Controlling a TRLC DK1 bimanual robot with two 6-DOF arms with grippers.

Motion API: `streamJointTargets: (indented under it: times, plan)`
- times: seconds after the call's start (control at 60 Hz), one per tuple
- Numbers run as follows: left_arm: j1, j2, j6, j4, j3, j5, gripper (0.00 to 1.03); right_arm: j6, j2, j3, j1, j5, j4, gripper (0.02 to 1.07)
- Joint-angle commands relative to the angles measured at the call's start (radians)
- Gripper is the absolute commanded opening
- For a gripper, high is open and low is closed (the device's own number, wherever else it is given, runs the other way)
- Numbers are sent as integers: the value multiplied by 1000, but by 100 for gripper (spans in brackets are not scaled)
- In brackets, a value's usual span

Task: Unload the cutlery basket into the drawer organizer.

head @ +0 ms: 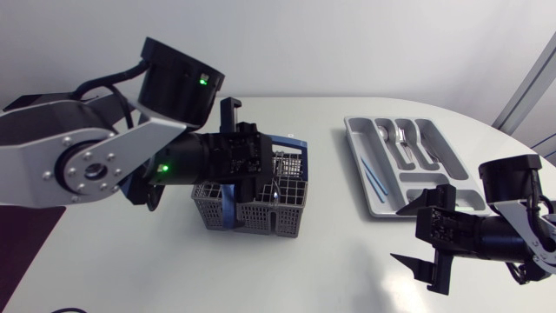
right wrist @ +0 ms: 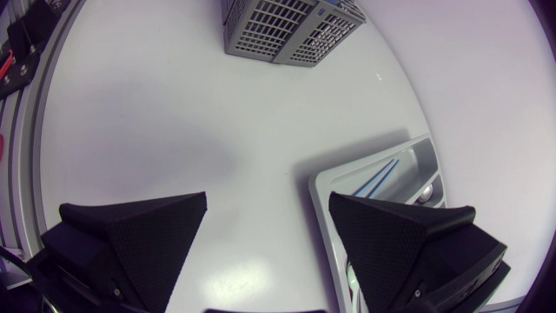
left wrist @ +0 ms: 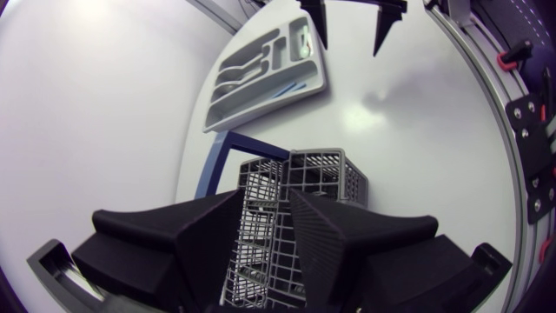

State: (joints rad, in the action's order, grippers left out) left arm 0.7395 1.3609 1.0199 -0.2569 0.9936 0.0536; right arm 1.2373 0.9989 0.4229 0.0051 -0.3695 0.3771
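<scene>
The cutlery basket is standing on the white counter, a grey mesh box with a blue handle. The left tool is hanging directly over the basket. Its fingers are parted and gripping nothing, so it is released. The drawer organizer is lying well apart from the basket, on the side away from the left arm. It is already holding silver cutlery, and two thin blue sticks are lying in the long slot nearest the basket. The right tool is waiting farther from the basket than the organizer, at the organizer's near corner. It is spread wide and is empty.

By my reading, the step in hand is picking a piece out of the basket. The next move is calling for the left tool to go down into one compartment, line its fingers up on a handle and close without catching the mesh.

The left wrist view is looking down into the compartments between the fingers. It is showing pale shapes there that I cannot name, where the head view is showing mostly the arm covering the basket. The right wrist view and the head view are both showing how wide that tool is gaping.
</scene>
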Motion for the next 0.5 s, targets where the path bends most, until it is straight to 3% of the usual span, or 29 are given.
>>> streamJointTargets:
  times: [0.0,0.133,0.483]
  plan:
    - [-9,61,120,-71,50,15,47,-9,12,-24,6,4,-7,103]
    - [9,107,232,-205,116,17,47,-9,38,-26,6,1,-29,103]
    - [14,191,434,-372,266,11,47,11,118,-24,-7,-8,-78,103]
